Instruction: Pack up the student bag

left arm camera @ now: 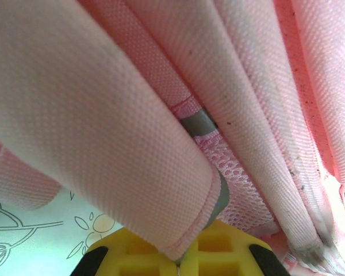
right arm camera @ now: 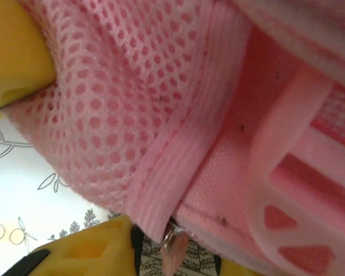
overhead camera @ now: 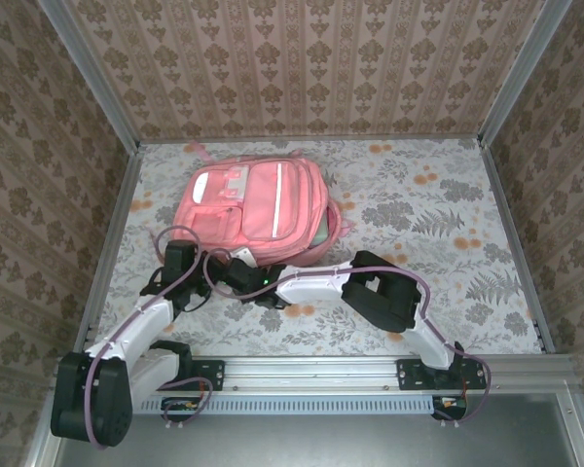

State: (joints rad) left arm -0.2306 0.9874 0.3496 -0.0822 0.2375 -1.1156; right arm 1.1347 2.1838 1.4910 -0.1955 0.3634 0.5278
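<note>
The student bag (overhead camera: pixel 258 206), pink and soft, lies flat on the table at the back left of centre. Both arms reach to its near edge. My left gripper (overhead camera: pixel 234 267) (left arm camera: pixel 178 263) is shut, its yellow fingers (left arm camera: pixel 236 253) pinching the hem of a folded pink fabric flap (left arm camera: pixel 132 172) of the bag. My right gripper (overhead camera: pixel 263 284) (right arm camera: pixel 178 265) stands partly open under the bag's pink mesh (right arm camera: pixel 98 109) and a ribbed seam. A small pink zipper pull (right arm camera: pixel 173 254) hangs in the gap between its yellow fingers (right arm camera: pixel 86 253), touching neither.
The table (overhead camera: pixel 419 224) wears a floral cloth, with free room to the right of the bag. Patterned walls and metal rails (overhead camera: pixel 511 243) close in the left, back and right. A second yellow piece (right arm camera: pixel 11 52) presses against the mesh at the upper left of the right wrist view.
</note>
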